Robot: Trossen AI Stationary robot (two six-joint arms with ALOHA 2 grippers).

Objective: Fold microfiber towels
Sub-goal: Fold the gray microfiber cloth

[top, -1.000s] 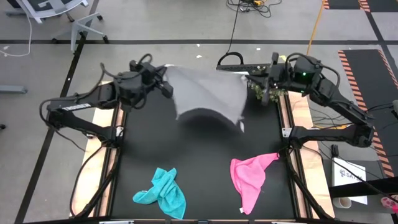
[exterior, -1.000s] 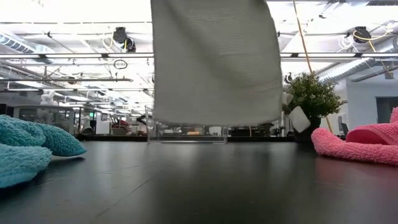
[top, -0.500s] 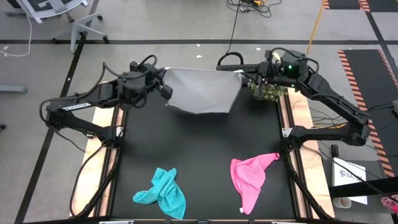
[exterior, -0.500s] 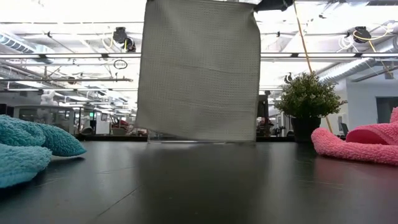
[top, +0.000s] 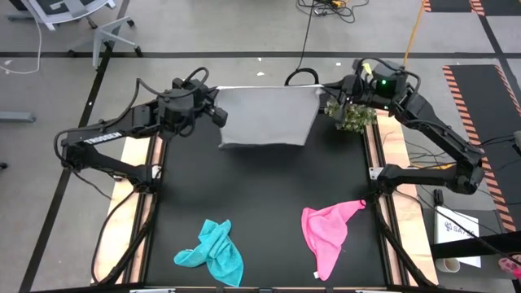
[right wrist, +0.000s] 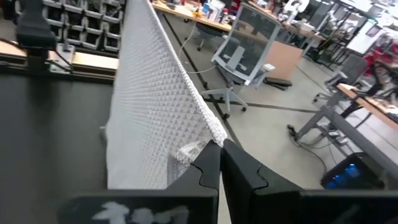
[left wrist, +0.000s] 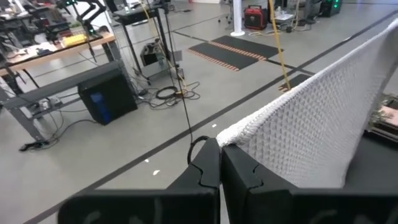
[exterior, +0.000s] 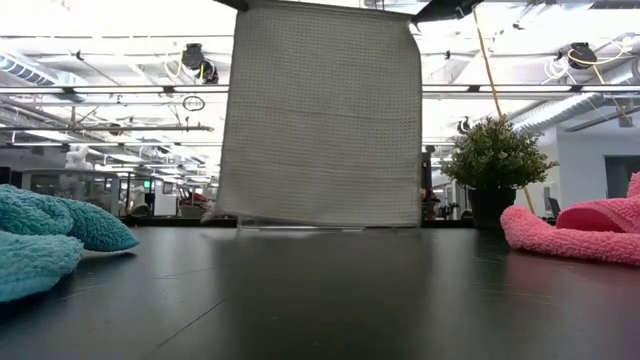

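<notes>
The light grey-white towel [top: 264, 118] [exterior: 320, 115] hangs as a flat sheet over the far part of the table, stretched between my two grippers. My left gripper [top: 216, 98] [left wrist: 219, 146] is shut on its upper left corner. My right gripper [top: 326, 91] [right wrist: 221, 146] is shut on its upper right corner. The towel's lower edge [exterior: 320, 222] hangs close to the table top; whether it touches I cannot tell. The teal towel [top: 212, 252] lies crumpled near the front left, the pink towel [top: 327, 232] near the front right. My left gripper pinches the grey-white towel's upper left corner [left wrist: 233, 135] between its two fingers, coming nearly level from the table's left. The top edge runs taut away from the fingers and the cloth hangs below. One layer or several, I cannot tell. My right gripper pinches the towel's upper right corner [right wrist: 208, 134] between its two fingers, coming nearly level from the table's right. A little cloth bunches beside the fingertips. The top edge is drawn taut toward the other arm and the sheet hangs straight down.
A potted plant [top: 352, 118] [exterior: 492, 160] stands at the table's far right, just under my right arm. A clear plastic bin [exterior: 330, 226] shows behind the hanging towel. Bare black table top [top: 260, 195] lies between the hanging towel and the two crumpled towels.
The grey-white towel, billowed out toward the near edge a second ago, has swung back and now hangs flat with its top edge taut. My right gripper has gone toward the far edge and sunk a little with its corner. The towel's lower edge has come down closer to the table.
</notes>
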